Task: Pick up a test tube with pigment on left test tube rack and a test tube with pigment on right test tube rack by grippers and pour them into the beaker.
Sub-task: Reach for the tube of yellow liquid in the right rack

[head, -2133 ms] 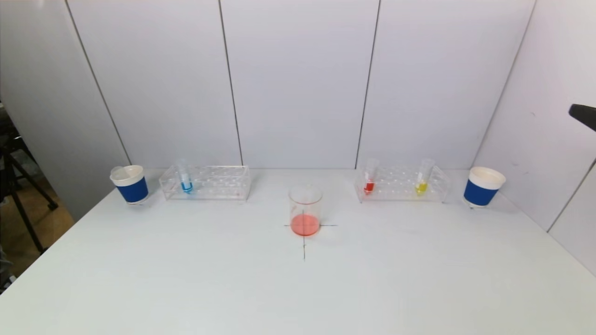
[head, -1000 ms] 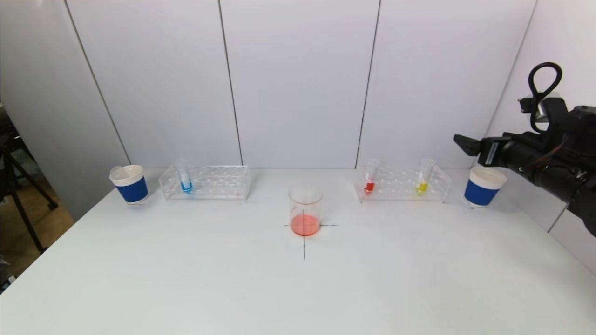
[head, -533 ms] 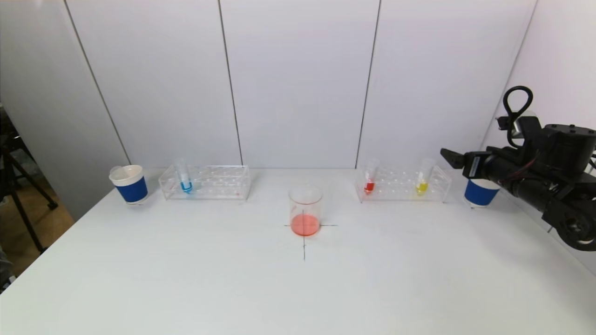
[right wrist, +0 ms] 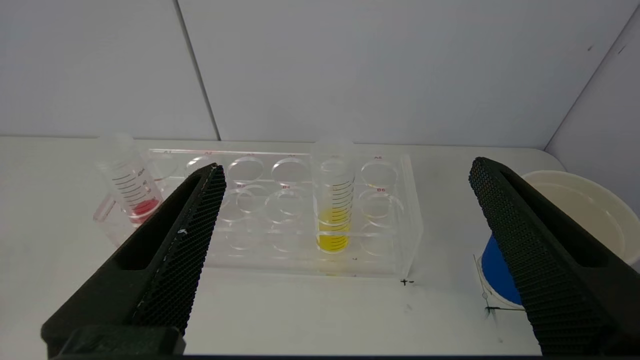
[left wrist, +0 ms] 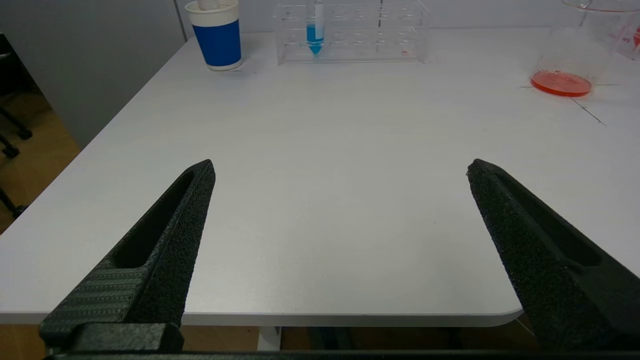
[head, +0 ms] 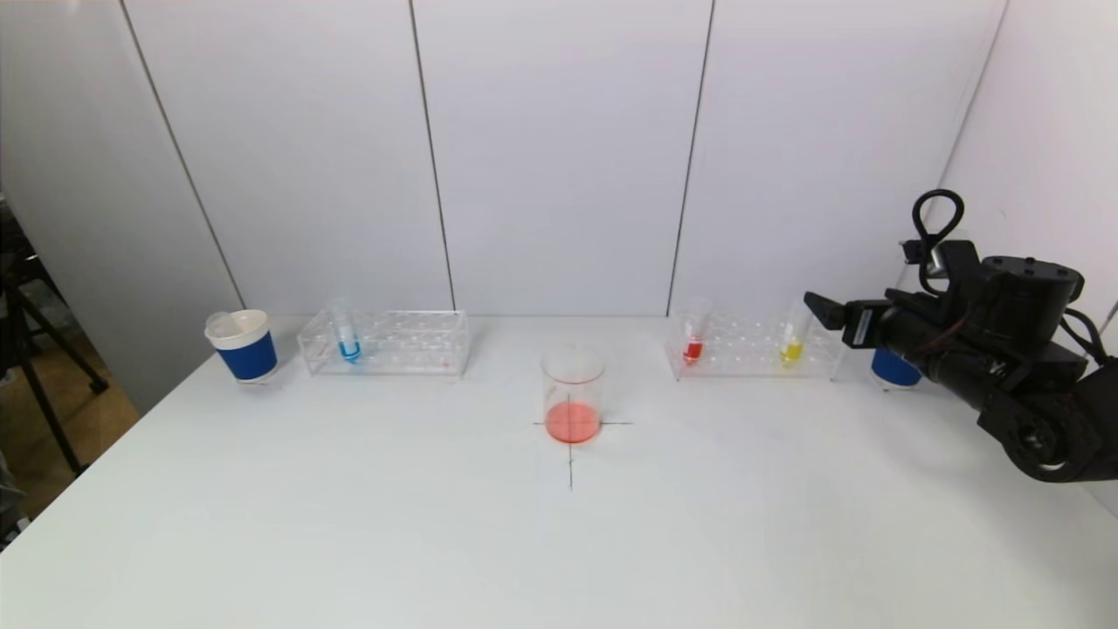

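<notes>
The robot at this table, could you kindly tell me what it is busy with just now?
It is only starting. The right gripper, fingers wide open, is in the air beside the right rack, lined up with the yellow tube; a red tube stands in the same rack. The left gripper is open too, hanging near the table's front edge, far from the blue tube in the left rack. Nothing is held. The beaker at the centre holds some orange-red liquid.
</notes>
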